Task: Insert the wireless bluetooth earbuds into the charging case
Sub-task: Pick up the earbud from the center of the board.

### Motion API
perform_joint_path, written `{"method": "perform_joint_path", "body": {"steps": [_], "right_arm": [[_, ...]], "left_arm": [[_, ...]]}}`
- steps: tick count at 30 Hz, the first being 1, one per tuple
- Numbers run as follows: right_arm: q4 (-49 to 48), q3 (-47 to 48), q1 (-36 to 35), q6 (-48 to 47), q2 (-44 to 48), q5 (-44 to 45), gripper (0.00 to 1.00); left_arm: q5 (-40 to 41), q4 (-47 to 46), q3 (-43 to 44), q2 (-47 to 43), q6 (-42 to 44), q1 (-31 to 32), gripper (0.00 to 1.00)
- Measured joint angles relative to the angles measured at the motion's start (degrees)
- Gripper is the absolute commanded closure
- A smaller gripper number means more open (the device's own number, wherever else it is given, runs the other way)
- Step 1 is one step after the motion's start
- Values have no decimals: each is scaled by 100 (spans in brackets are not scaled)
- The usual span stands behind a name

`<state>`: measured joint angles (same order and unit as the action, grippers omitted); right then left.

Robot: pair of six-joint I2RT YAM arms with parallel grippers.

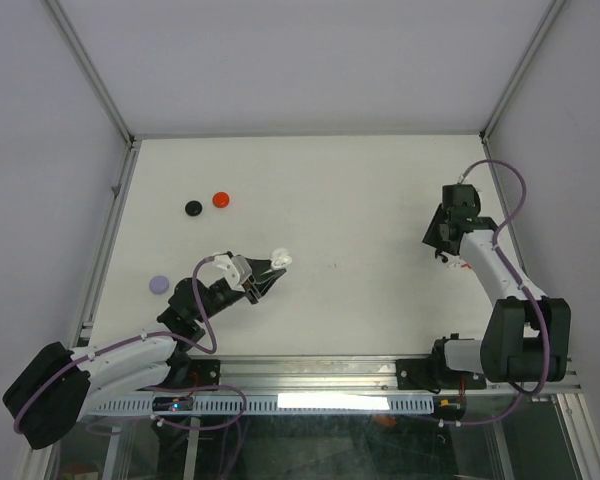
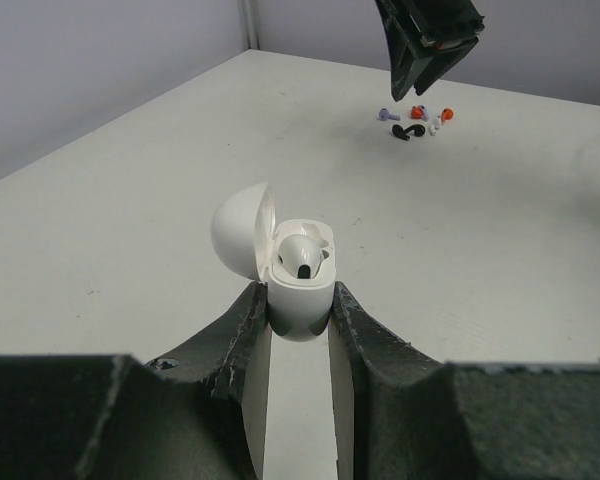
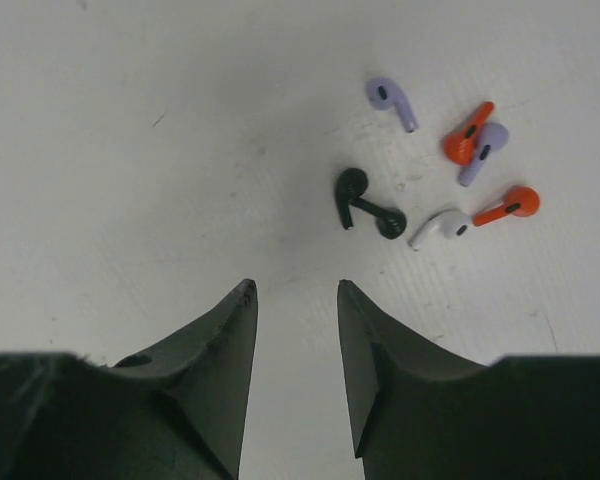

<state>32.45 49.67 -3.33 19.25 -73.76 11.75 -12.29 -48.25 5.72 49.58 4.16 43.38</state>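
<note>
Left gripper (image 2: 298, 297) had the white case (image 2: 300, 292) pinched by its lower body, fingers pressed on both sides, held up off the table (image 1: 380, 200) at front left. The lid (image 2: 242, 230) was swung open to the left. One white bud (image 2: 302, 258) already sat in the case, and the other slot looked free, though that's hard to confirm from this angle.

Right gripper (image 3: 295, 290) was spread and empty, hovering over the table on the right w/ the pile of loose buds just ahead of its tips. So step in hand, IMO: fetching bud no. 2.

The loose white bud (image 3: 440, 226) lay btwn the black pair (image 3: 365, 205) and an orange bud (image 3: 507, 205), v. close to both, prob. touching the orange one. Purple buds (image 3: 392, 100) and a second orange lay further off.

Next move prob. needs the right gripper shifted over the white bud and a narrow pinch w/o dragging the neighbours, then a carry across to the open case.

Three small round things, black (image 1: 193, 208), red (image 1: 220, 199) and purple (image 1: 159, 284), maybe other cases, sat at left.

No brand, label or writing readable anywhere.
</note>
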Motion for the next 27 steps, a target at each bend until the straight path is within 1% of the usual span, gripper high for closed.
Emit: {"method": "perform_joint_path", "body": {"steps": [6,11,17,22,27], "right_arm": [[-216,-9,772,164,-382,219,59],[-254,-7,1161,245,-940,407,60],[-162,61,1366,323,-1364,485,61],[-175,201,1429,339,-1488,529,66],[-168,229,1447,343,-1569,518,68]], "left_arm": [[7,33,0,0,-2,0,100],[7,33,0,-13,-2,0,100],[7,35,0,-13,-2,0,100],[4,35,0,-15,-2,0,100],[4,35,0,-13,-2,0,100]]}}
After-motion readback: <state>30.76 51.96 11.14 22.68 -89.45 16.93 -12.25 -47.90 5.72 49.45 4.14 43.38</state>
